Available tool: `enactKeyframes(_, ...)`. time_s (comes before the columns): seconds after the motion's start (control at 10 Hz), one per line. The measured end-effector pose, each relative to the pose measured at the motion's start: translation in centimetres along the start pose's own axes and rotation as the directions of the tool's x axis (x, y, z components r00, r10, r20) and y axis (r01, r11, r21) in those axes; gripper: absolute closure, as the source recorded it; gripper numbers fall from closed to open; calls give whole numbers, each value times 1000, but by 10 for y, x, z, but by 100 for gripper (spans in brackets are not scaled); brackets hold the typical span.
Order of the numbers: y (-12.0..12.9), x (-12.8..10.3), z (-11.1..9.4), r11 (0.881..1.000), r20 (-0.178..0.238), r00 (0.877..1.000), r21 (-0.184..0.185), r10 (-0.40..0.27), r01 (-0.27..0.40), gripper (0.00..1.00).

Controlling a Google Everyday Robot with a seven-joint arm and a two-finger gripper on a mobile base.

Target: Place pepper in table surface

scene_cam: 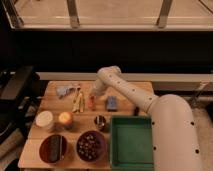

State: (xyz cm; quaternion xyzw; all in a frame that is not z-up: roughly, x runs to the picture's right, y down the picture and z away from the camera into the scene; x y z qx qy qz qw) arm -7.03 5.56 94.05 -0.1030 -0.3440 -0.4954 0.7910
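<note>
The white arm is reaching from the lower right across the table surface (125,90), its elbow bending near the far edge and the gripper (92,95) hanging low over the middle of the pale planks. The pepper (91,102), a slim red-orange sliver, is lying right beneath the gripper, either touching the wood or very close to it (the two are overlapping from this angle, so whether contact has been made cannot be told). Whether the jaws are clenched on the pepper or released is likewise impossible to tell.

Just left of the pepper, pale yellow sticks (77,100) are lying on the wood, with a crumpled grey-blue item (65,90) sitting beyond them toward the far left corner. A blue block (112,102) is resting just right of the gripper. Nearer the front, a white lidded cup (44,120) and a round orange fruit (65,119) are standing side by side, with a small metal cup (100,121) beside the green tray (131,145). Two dark bowls (90,146) are sitting along the front edge.
</note>
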Motion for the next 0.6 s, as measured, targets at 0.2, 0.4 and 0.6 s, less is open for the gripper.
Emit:
enactKeyframes(0.2, 4, -2, 4, 1000, 11, 1000, 0, 10, -10, 21)
enactKeyframes(0.4, 5, -4, 5, 1000, 23, 1000, 2, 20, -20, 21)
enactKeyframes(0.6, 6, -4, 4, 1000, 23, 1000, 3, 18, -18, 21)
